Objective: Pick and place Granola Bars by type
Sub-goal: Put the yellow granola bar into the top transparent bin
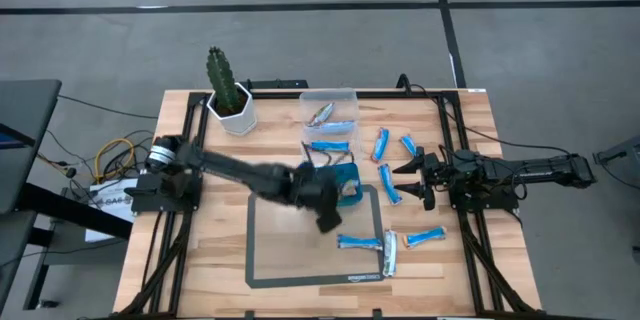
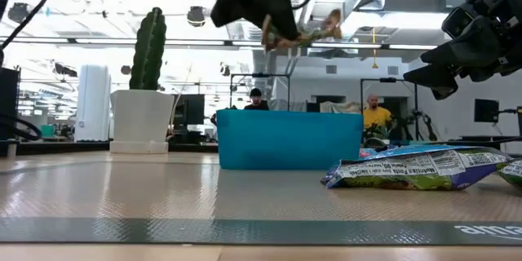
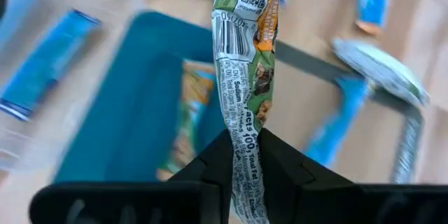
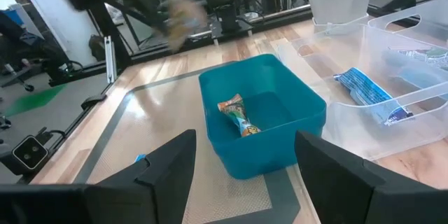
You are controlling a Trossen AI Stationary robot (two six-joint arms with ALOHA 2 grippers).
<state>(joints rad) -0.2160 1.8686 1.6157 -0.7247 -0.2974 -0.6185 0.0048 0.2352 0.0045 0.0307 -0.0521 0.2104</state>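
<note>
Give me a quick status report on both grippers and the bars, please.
Left gripper shut on green granola bar, above teal tray. Right gripper open, waiting at table's right. One bar in tray. Nothing in the way.

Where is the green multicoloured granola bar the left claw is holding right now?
The green multicoloured granola bar hangs pinched in the left claw, above the teal rectangular tray at mid-table, which already holds one bar.

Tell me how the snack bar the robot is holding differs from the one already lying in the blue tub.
The held bar hangs in the air, pinched by the left gripper; the bar in the tub lies loose on the floor of the teal tub. The held bar shows green, white and orange; the tub's shows orange and blue. Both are small wrapped bars.
</note>
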